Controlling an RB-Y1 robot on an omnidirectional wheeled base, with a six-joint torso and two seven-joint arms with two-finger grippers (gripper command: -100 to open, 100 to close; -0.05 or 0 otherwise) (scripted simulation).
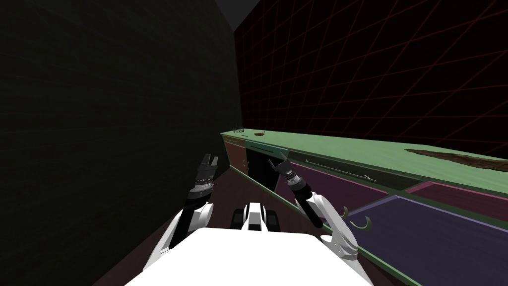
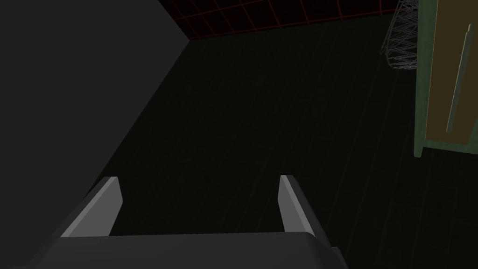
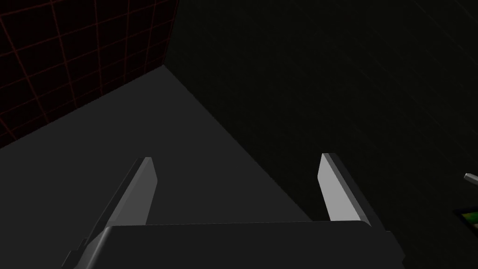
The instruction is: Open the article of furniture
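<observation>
Both pincers lie closest to you. Your left pincer (image 1: 210, 158) (image 2: 200, 180) hangs over the dark floor (image 1: 223, 196), well apart from the furniture, its 2 fingers spread wide with nothing between them. Your right pincer (image 1: 278, 160) (image 3: 237, 159) is also wide and holds nothing. It sits just beside the front edge of the green tabletop (image 1: 347, 149), at a black door (image 1: 260, 169) in the cabinet run (image 1: 322, 183) below. That cabinet run stretches along your right side, from a violet door (image 1: 426, 233) with 2 curved handles (image 1: 366, 223) at its edge near you to a brown door (image 1: 235, 154) (image 2: 448, 70) at the far end. On the brown drawer above that door you can see a long bar handle (image 2: 458, 79), and a wire basket (image 1: 238, 130) (image 2: 400, 44) stands on the tabletop's far end.
</observation>
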